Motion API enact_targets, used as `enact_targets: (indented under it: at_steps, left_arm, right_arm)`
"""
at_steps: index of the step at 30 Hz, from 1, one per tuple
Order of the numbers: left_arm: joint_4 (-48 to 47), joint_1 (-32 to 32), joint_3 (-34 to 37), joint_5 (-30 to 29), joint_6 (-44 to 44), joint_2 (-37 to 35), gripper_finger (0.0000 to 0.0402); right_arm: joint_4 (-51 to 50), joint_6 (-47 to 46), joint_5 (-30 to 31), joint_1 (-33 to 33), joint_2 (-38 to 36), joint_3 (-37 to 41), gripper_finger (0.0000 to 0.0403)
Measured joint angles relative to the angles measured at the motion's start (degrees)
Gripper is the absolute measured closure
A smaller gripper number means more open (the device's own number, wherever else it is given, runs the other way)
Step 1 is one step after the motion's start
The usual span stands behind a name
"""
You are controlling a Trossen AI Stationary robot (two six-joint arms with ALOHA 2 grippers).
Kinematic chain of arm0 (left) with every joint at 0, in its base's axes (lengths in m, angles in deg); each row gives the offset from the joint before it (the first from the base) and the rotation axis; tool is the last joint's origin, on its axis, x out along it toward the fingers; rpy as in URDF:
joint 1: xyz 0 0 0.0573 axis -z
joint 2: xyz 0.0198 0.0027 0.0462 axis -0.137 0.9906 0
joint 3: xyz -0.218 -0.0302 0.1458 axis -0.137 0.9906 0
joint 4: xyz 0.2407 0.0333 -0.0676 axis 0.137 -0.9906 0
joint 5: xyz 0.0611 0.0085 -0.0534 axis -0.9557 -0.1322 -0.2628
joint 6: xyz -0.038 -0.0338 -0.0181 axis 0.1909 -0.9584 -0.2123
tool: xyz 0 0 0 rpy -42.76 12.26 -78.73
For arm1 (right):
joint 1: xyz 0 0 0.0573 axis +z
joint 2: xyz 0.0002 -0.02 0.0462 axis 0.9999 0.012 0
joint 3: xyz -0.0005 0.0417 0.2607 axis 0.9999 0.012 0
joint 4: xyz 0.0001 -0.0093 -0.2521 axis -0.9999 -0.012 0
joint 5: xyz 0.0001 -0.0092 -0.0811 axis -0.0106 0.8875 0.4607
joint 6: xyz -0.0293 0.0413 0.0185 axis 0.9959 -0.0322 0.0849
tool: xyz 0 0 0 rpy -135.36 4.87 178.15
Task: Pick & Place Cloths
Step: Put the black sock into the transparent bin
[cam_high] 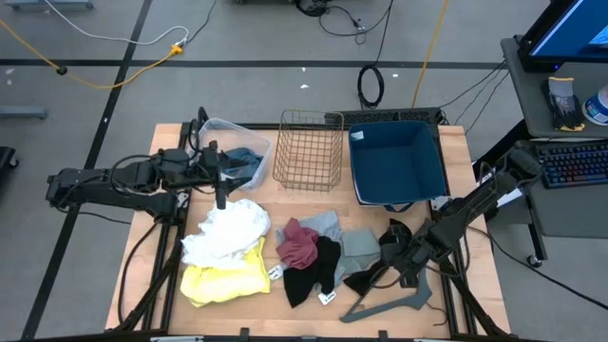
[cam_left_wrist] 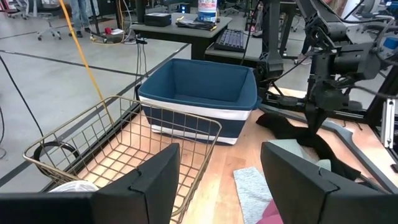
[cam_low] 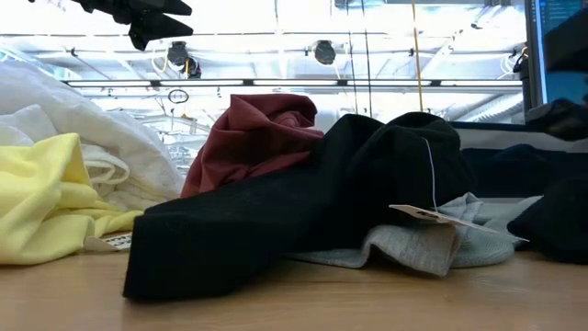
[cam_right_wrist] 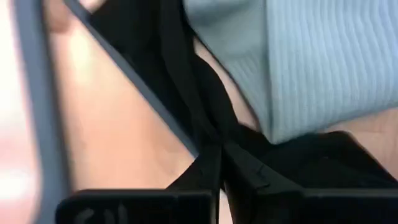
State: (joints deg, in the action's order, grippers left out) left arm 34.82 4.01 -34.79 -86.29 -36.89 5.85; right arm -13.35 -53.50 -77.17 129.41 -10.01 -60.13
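Your right gripper point(cam_high: 408, 258) is clenched on the black cloth point(cam_high: 385, 258), low on the worktop point(cam_high: 285, 204). The blue bin point(cam_high: 397, 163) lies straight behind it. Your left gripper point(cam_high: 220, 195) hangs released, far off.

robotics lab: taped concrete floor point(cam_high: 237, 38), loose cables point(cam_high: 114, 47), desk with keyboard point(cam_high: 575, 161) and monitor point(cam_high: 575, 28).

Overhead, table-level and two wrist views, all sharing the cloths point(cam_high: 304, 249).

Right gripper point(cam_high: 391, 258) pinched, left gripper point(cam_left_wrist: 219, 180) apparently agape
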Motion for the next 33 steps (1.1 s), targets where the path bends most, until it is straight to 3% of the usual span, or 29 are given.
enact_targets:
  at_steps: [10,18,28,33]
  left_arm:
    - [0.50,2.18,0.00,0.48,-0.18,-0.02,0.0176]
    - [0.69,4.67,0.00,0.57,-1.18,0.01,0.0176]
    - [6.76,7.41,-0.09,0.60,-5.40,6.75,0.0176]
    - [13.50,8.16,-0.09,0.62,-5.43,12.74,0.0176]
  right_arm:
    - [0.54,8.24,3.77,0.00,-8.20,-8.52,0.0402]
    - [3.46,19.87,11.97,0.02,-12.03,-13.78,0.0402]
    - [22.48,47.72,22.89,-0.17,-12.63,-18.24,0.0403]
    - [34.83,62.08,23.09,-1.24,-12.61,-18.51,0.0403]
